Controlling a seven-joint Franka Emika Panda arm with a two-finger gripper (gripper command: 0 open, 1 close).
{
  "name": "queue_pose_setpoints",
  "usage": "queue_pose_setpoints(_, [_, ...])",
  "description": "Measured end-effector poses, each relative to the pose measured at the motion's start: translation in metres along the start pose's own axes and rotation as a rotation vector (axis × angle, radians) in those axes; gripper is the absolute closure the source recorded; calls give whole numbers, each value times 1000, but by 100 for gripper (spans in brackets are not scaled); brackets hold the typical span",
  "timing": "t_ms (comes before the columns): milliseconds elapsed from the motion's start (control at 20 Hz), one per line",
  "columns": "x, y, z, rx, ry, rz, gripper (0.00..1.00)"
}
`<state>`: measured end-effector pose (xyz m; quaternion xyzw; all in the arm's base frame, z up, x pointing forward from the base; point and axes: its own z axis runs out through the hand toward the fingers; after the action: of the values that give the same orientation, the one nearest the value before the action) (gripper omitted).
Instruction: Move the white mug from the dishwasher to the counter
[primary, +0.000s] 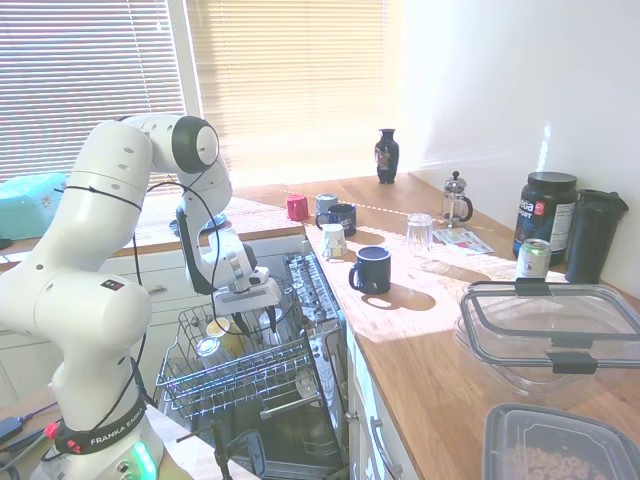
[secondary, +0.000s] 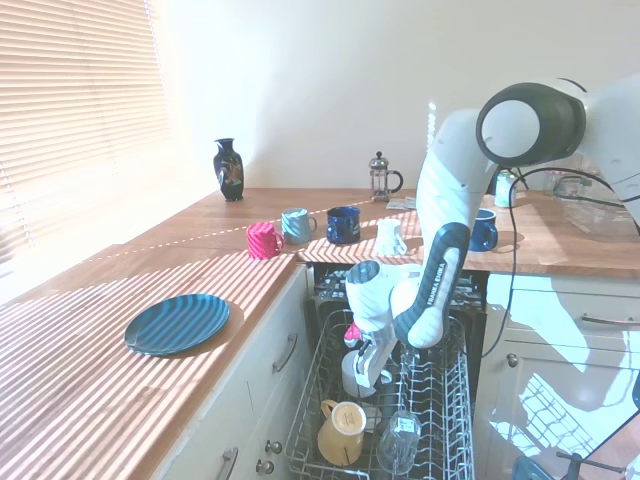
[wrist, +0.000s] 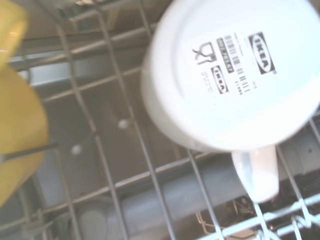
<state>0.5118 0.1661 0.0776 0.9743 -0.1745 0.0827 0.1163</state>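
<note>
Gripper (secondary: 368, 352) hanging over the dishwasher (secondary: 440, 400) rack, fingers above the white mug (secondary: 358, 372); mug sitting upside down, base w/ barcode sticker facing up, next to yellow mug (secondary: 341, 431); counter (secondary: 90, 370) alongside.

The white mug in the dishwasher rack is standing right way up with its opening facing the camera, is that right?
No. The white mug stands upside down in the dishwasher rack: the wrist view shows its flat base with the printed label facing the camera, not its opening.
</note>
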Motion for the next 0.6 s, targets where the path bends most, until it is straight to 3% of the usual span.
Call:
queue_pose_setpoints(200, [10,-12,4,10,12,-5,0])
queue_pose_setpoints(450, [17,-8,35,-10,10,-10,0])
queue_pose_setpoints(500, [18,-9,40,-11,10,-12,100])
queue_pose_setpoints(600, [20,-10,45,-5,14,-19,100])
